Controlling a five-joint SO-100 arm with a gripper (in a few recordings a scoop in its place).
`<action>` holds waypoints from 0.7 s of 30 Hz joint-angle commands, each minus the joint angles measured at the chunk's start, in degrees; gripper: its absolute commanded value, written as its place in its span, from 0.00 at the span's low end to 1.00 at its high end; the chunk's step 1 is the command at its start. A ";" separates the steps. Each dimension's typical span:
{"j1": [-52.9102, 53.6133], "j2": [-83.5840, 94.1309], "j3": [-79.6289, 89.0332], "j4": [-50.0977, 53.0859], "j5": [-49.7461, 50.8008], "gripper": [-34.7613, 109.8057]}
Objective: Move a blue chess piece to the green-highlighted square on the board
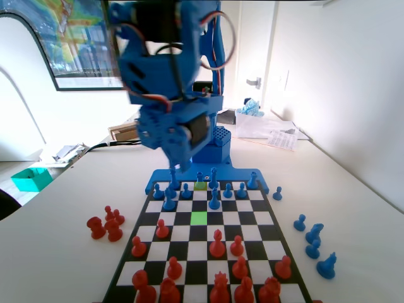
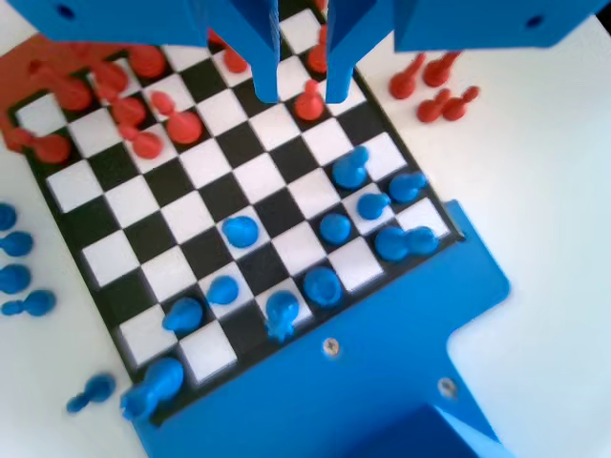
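The board (image 1: 273,235) lies below the blue arm, with the bright green-highlighted square (image 1: 199,218) bare near its middle. A duller yellow-green square (image 1: 201,185) lies three rows further back. Several short blue pawns stand in the far rows, one (image 1: 186,187) just left of the dull square, and the wrist view shows one (image 2: 241,231) too. My gripper (image 1: 177,165) hangs above the board's far left part. In the wrist view the gripper (image 2: 301,93) is nearly shut, its jaws close together with nothing held; squares and a red pawn (image 2: 307,100) show through the gap.
Taller blue pieces (image 1: 214,199) stand among the pawns. Red pieces (image 1: 217,245) fill the near rows. Captured red pieces (image 1: 106,225) lie left of the board and blue ones (image 1: 314,235) to its right. A teal bin (image 1: 28,178) sits far left.
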 commanded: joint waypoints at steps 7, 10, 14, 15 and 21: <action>-6.50 9.67 9.84 -4.04 0.88 0.29; -8.17 10.81 13.01 -5.62 1.05 0.30; -9.49 12.04 16.61 -7.29 1.32 0.30; -9.58 12.13 17.14 -7.82 1.41 0.30; -9.40 12.22 19.78 -9.23 1.14 0.30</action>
